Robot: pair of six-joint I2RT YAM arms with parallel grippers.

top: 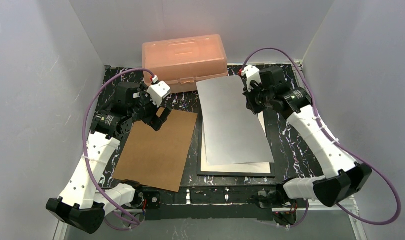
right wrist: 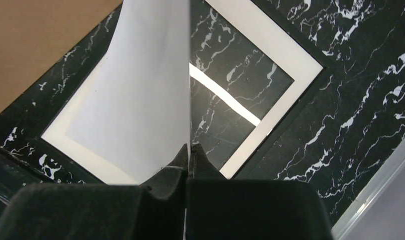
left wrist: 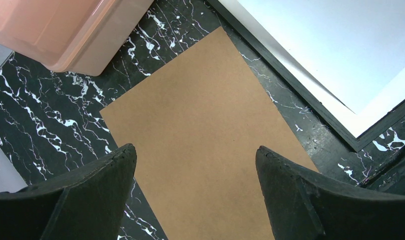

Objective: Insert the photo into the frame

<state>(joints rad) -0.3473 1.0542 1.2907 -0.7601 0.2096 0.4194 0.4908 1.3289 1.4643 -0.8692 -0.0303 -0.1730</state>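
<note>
The right hand (top: 250, 97) is clenched on the photo (top: 230, 125), its two fingers (right wrist: 176, 162) pinched tight on the sheet's far right edge. Only the plain pale back of the photo shows; the printed side is not visible in any view. The sheet hangs over the frame (top: 235, 175), turned slightly askew to it, and its far end reaches past the frame's far rail toward the box (top: 185, 57). In the right wrist view the gripped edge is lifted and the paper curves down and away to the left. Its near end lies over the mat (top: 225, 167) — whether it touches there cannot be told.

The frame lies flat on the surface (top: 285, 145), right of centre, with the white mat inside it. Through the mat's opening the black marbled pattern shows.

The left hand (top: 159, 119) is released — its fingers (left wrist: 90, 185) stand wide apart and hold nothing. It hovers over the far end of the board (top: 158, 150), a brown sheet lying flat just left of the frame and tilted a little to it. The peach box sits at the far edge of the surface, behind the board and the frame.
</note>
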